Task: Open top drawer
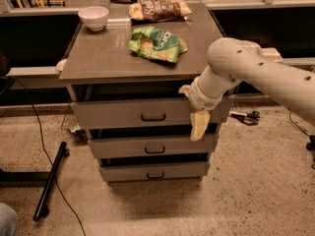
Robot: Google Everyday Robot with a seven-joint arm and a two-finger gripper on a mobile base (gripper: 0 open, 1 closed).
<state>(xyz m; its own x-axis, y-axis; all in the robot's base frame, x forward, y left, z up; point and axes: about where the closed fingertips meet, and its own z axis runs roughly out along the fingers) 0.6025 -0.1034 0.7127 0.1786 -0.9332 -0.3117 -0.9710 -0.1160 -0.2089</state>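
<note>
The top drawer (123, 113) is the widest grey front of three under the cabinet top, with a small dark loop handle (153, 117) at its centre. It sits slightly out from the cabinet. My gripper (199, 126) hangs in front of the right part of this drawer front, its cream fingers (199, 123) pointing down, to the right of the handle and apart from it. My white arm (256, 70) reaches in from the right. The two narrower drawers (154, 145) lie below.
On the cabinet top (98, 58) lie a green snack bag (156, 43), a brown snack bag (160, 9) and a white bowl (93, 17). A black cable and a black bar (49, 181) lie on the floor at left. Dark shelving stands behind.
</note>
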